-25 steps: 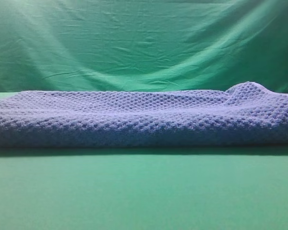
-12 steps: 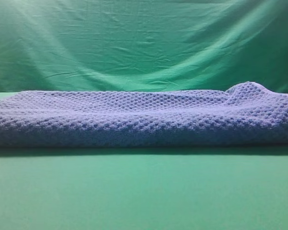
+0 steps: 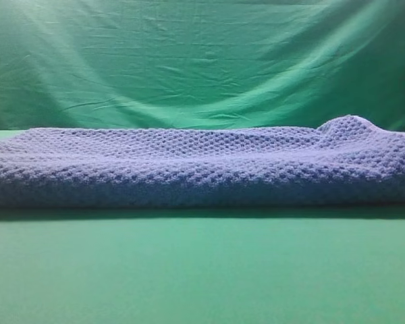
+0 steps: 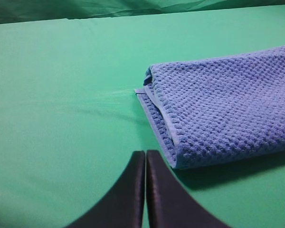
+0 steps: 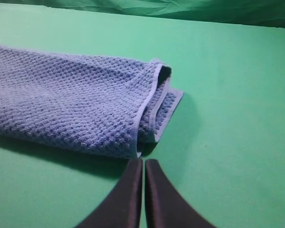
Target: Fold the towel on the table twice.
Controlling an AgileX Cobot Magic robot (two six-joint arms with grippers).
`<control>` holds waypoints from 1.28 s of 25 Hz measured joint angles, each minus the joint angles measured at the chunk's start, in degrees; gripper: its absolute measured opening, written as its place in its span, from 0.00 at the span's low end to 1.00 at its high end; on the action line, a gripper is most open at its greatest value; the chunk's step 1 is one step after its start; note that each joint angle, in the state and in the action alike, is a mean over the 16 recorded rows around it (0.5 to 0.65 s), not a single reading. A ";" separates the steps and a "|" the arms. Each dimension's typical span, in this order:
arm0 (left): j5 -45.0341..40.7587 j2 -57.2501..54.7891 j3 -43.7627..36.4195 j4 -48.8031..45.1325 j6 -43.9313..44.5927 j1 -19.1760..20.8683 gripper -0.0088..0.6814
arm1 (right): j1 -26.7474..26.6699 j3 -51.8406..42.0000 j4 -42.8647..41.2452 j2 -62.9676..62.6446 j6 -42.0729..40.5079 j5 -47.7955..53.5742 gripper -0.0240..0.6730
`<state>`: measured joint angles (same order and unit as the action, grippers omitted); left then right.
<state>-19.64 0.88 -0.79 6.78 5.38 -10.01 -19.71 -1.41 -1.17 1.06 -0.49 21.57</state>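
— Where are the grippers sitting?
— Nearest each wrist camera. The left gripper (image 4: 146, 156) and right gripper (image 5: 143, 164) are both showing fingers pressed together, gripping nothing, just short of the towel's ends.
— And the towel (image 3: 202, 165)?
— It's lying folded on the table (image 3: 202, 270), apparently doubled over, with the backdrop (image 3: 189, 61) hanging behind.

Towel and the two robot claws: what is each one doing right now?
Towel: folded over in layers, lying flat on the table.
Left gripper: shut, empty, just off the towel's end.
Right gripper: shut, empty, just off the other end.
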 joint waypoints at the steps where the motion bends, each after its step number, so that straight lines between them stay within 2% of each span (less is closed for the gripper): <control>1: 0.00 0.00 0.00 0.00 0.00 0.00 0.01 | 0.73 0.00 0.01 -0.07 -0.01 0.00 0.03; 15: 0.00 0.00 0.00 0.00 0.00 0.00 0.01 | 12.88 0.00 1.33 -1.57 -0.17 0.18 0.03; 32: 0.00 0.00 0.00 0.00 0.00 0.00 0.01 | 13.92 0.00 2.74 -1.71 -0.03 0.47 0.03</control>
<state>-19.64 0.88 -0.79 6.78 5.38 -10.01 -5.78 -1.41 1.56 -0.64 -0.53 22.04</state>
